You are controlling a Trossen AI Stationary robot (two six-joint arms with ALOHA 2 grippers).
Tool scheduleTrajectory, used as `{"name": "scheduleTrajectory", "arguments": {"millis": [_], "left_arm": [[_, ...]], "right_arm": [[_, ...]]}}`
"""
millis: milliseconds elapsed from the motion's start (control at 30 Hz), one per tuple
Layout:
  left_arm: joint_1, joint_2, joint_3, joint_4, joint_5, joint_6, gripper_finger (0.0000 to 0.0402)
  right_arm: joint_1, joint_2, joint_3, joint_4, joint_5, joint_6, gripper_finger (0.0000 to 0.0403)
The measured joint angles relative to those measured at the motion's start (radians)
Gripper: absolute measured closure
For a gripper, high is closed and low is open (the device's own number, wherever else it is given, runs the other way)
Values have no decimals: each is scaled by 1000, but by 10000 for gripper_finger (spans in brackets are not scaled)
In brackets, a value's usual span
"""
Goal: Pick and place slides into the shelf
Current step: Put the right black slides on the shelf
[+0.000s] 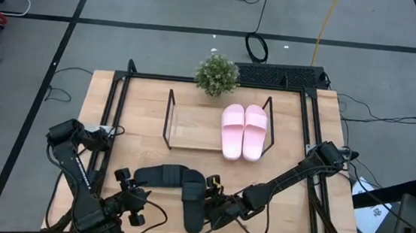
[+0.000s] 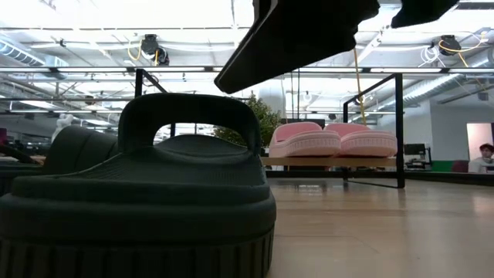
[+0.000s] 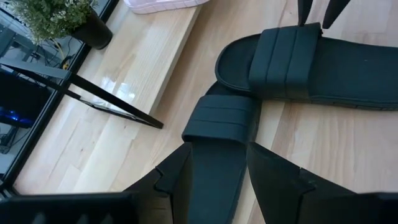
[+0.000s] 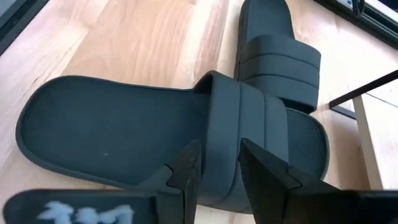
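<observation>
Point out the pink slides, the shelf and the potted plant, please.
pink slides point(image 1: 244, 131), high view, on the straps.
shelf point(image 1: 192, 126), high view, on the bare wood board.
potted plant point(image 1: 217, 74), high view, on the foliage.

Counts on the table: 4 slides, 1 shelf, 1 plant, 2 arms.
2 pale pink slides point(image 1: 244, 132) sit in the 1 shelf point(image 1: 192, 127); 2 black slides point(image 1: 176, 183) lie on the tabletop; 1 potted plant point(image 1: 217, 73); 2 grippers, left point(image 1: 139, 192) and right point(image 1: 216, 200).
</observation>
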Motion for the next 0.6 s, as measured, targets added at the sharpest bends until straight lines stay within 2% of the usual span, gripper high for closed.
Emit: {"name": "scheduleTrajectory", "arguments": {"millis": [133, 433, 600], "left_arm": [[0, 0, 0, 0, 0, 1, 250], [0, 0, -1, -1, -19, 4, 250], [0, 0, -1, 0, -25, 5, 250]], "right_arm": [[0, 1, 0, 1, -30, 31, 298], [-6, 60, 1, 11, -20, 31, 298], [-5, 64, 2, 9, 50, 9, 298]]}}
